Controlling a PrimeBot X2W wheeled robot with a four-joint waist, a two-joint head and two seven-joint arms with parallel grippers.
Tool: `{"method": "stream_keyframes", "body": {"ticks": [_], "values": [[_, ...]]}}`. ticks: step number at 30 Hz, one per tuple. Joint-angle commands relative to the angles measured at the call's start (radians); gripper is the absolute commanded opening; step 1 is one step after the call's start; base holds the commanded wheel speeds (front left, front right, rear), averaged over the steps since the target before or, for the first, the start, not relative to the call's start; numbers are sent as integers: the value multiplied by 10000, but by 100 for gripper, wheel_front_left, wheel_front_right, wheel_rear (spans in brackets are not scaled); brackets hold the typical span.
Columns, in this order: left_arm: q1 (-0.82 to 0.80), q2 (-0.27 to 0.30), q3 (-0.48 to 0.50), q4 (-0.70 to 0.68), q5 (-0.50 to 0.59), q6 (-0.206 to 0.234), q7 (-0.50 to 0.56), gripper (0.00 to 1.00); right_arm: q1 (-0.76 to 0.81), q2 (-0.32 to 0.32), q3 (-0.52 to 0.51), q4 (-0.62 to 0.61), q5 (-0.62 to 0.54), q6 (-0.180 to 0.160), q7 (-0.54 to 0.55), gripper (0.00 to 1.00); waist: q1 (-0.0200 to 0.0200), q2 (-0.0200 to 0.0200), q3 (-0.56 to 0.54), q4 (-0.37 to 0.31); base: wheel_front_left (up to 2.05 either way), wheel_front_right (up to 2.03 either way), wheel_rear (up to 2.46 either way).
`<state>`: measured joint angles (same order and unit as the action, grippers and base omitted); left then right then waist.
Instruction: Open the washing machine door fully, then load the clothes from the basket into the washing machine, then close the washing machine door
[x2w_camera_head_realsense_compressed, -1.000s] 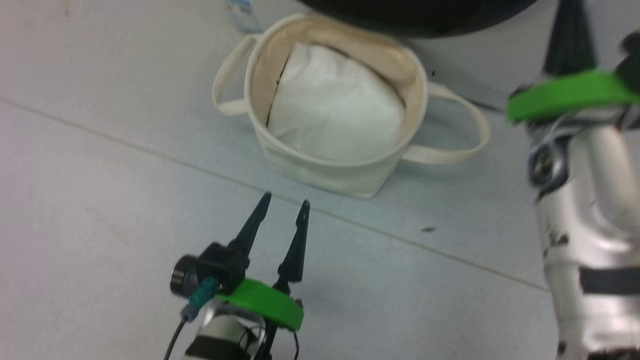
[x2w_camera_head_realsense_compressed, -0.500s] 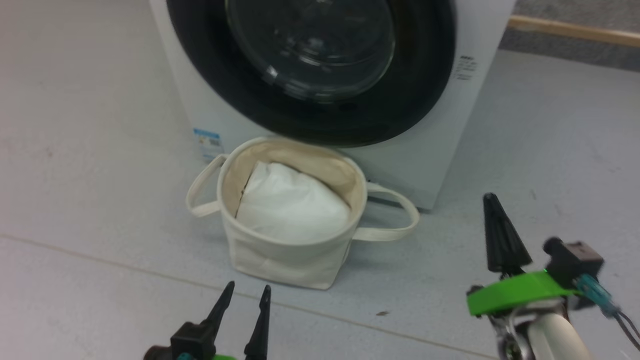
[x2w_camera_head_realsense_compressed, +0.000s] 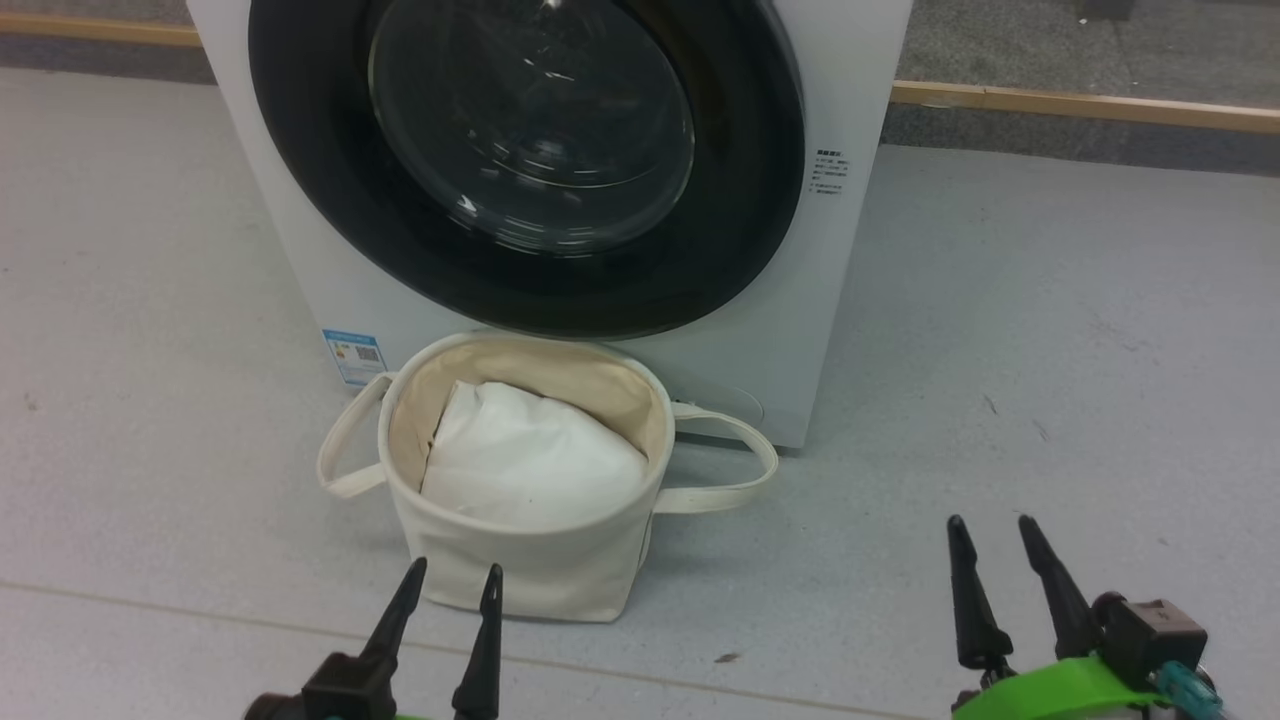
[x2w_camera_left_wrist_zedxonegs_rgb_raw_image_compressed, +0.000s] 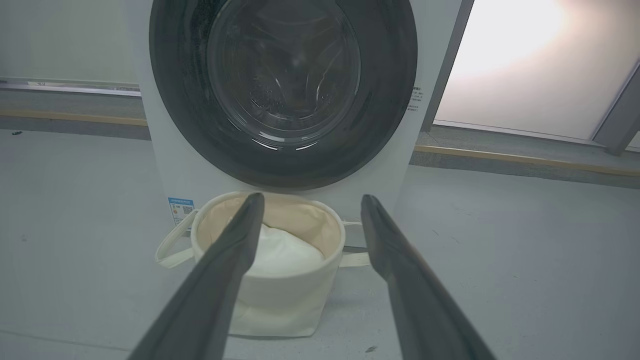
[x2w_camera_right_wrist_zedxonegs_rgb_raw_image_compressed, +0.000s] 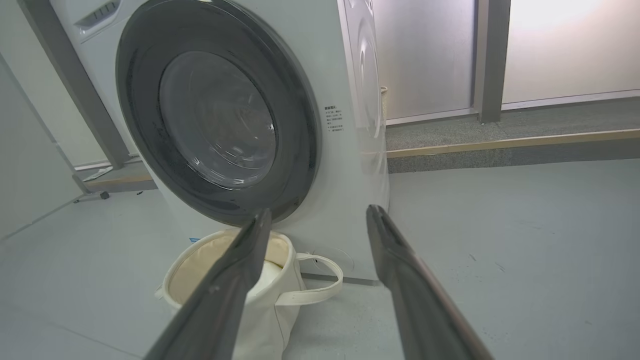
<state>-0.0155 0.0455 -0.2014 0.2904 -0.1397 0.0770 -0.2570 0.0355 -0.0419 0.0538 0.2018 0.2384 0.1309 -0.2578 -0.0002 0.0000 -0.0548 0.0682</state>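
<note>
The washing machine door (x2w_camera_head_realsense_compressed: 525, 150) sits shut against the front of the white washing machine (x2w_camera_head_realsense_compressed: 850, 250). The cream canvas basket (x2w_camera_head_realsense_compressed: 520, 560) stands on the grey floor (x2w_camera_head_realsense_compressed: 1000, 350) just in front of it, with white padding (x2w_camera_head_realsense_compressed: 530, 465) inside. The left gripper (x2w_camera_head_realsense_compressed: 455, 566) hovers before the basket and the right gripper (x2w_camera_head_realsense_compressed: 990, 520) well off to its right, both with fingers spread and holding nothing.

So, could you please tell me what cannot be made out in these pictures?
- Drum contents: in every view the dark, reflective glass of the washing machine door hides whether the clothes are inside.
- The basket below the white padding: hidden by the padding, head view.
- Blue label and side print: too small to read.
- Left gripper base: cut off by the bottom edge, head view.
</note>
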Motion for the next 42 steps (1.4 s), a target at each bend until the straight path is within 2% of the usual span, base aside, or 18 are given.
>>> {"method": "stream_keyframes", "body": {"ticks": [1,7,14,42], "values": [[-230,51,492,-457,83,122,-47,100,-369,-83,277,-278,-85,-2,-40,100,2,0,12,-25,0,0,0],[-126,49,397,-660,463,5,-47,100,-430,-83,-228,71,-87,-2,-40,100,2,0,30,-72,0,0,0],[-53,48,484,-432,173,53,-47,100,-515,-83,-780,7,-136,-2,-40,100,2,0,70,-125,0,0,0],[-54,47,564,-526,19,176,-47,100,-527,-83,-827,-86,-243,-2,-40,100,2,0,87,-139,0,0,0]]}}
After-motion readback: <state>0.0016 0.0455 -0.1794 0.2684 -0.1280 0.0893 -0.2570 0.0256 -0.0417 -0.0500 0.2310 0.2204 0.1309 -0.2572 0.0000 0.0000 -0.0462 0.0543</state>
